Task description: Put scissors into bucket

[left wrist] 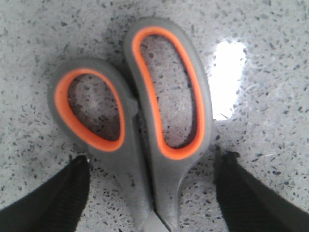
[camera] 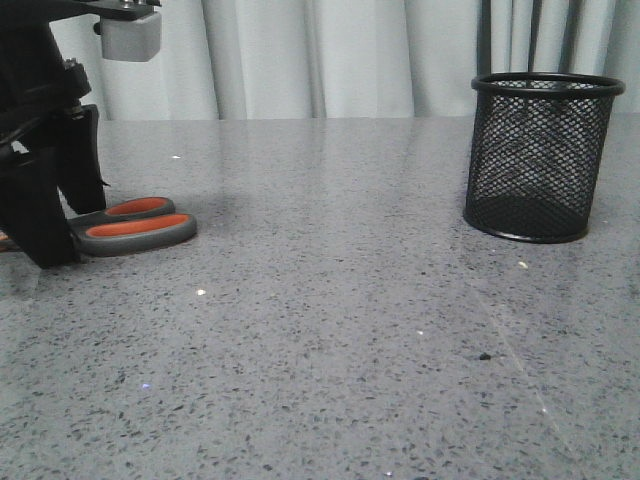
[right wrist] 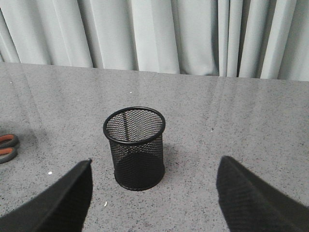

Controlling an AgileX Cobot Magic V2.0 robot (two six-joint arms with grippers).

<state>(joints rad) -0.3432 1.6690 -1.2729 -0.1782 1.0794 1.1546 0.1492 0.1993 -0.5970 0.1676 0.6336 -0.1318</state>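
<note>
The scissors point(camera: 135, 226) lie flat on the table at the far left, grey handles with orange linings pointing right; the blades are hidden behind my left gripper point(camera: 55, 215). In the left wrist view the scissors point(left wrist: 145, 130) lie between the open fingers point(left wrist: 53, 193), which stand apart on either side of the handle neck without touching it. The bucket point(camera: 540, 155), a black wire-mesh cup, stands upright at the right, empty. In the right wrist view the bucket point(right wrist: 135, 147) stands ahead of my open, empty right gripper point(right wrist: 154, 193); the scissors' handles point(right wrist: 7, 147) show at that picture's left edge.
The grey speckled table point(camera: 330, 330) stretches between scissors and bucket. Pale curtains point(camera: 320, 55) hang behind the table's far edge. A bright light reflection point(left wrist: 227, 77) lies on the table beside the handles.
</note>
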